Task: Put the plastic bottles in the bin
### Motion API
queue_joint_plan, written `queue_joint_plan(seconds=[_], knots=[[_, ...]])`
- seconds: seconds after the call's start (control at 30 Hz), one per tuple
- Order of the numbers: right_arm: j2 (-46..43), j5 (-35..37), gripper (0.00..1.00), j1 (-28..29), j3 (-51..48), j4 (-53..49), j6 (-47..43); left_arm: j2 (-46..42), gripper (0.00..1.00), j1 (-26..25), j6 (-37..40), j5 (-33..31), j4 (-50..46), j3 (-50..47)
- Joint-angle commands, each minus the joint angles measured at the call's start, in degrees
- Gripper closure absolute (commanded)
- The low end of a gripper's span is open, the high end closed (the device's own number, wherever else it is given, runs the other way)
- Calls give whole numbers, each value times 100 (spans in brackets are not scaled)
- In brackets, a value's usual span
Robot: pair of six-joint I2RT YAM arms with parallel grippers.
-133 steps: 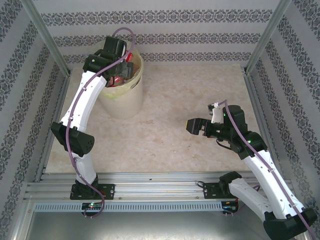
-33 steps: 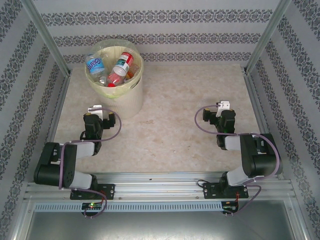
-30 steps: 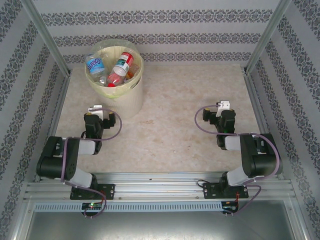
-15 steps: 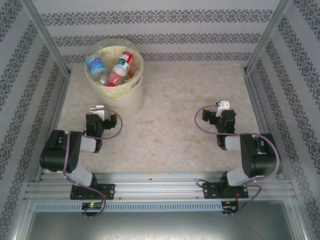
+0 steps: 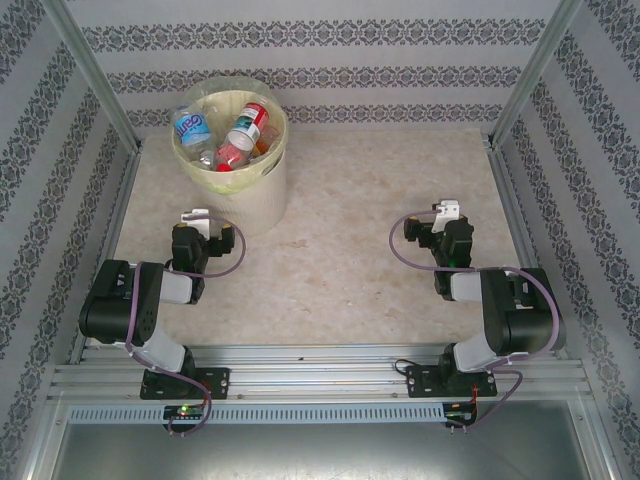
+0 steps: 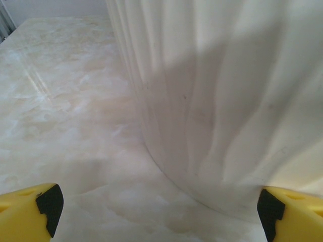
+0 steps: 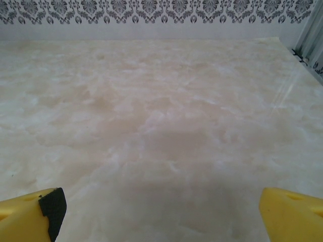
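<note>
The cream-white bin [image 5: 240, 200] stands at the far left of the table, lined with a pale yellow-green bag. Several plastic bottles lie inside it, among them a red-labelled one [image 5: 245, 127] and a blue-labelled one [image 5: 187, 127]. My left gripper [image 5: 190, 240] rests low, just in front of the bin, open and empty. In the left wrist view the bin wall [image 6: 227, 101] rises close ahead of the left gripper [image 6: 156, 214], whose yellow fingertips [image 6: 30, 209] stand wide apart. My right gripper [image 5: 440, 235] sits folded back at the right, open, and the right gripper [image 7: 159, 214] faces bare table.
The marble-patterned table [image 5: 370, 210] stretches between the two arms. Patterned walls and metal corner posts [image 5: 520, 80] enclose it on three sides. An aluminium rail [image 5: 320, 360] holding both arm bases runs along the near edge.
Both arms have folded back from where they reached earlier, the left one from over the bin. In the last second the left arm settled slightly; the right arm has just begun to move.
</note>
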Motion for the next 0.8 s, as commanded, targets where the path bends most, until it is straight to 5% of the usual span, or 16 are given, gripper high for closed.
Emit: queue_joint_plan(seconds=[0.0, 0.77], knots=[[26, -101, 2, -36, 68, -42, 15, -14, 0, 62, -28, -23, -10, 137], [22, -66, 2, -20, 77, -63, 12, -14, 0, 62, -27, -23, 3, 137]])
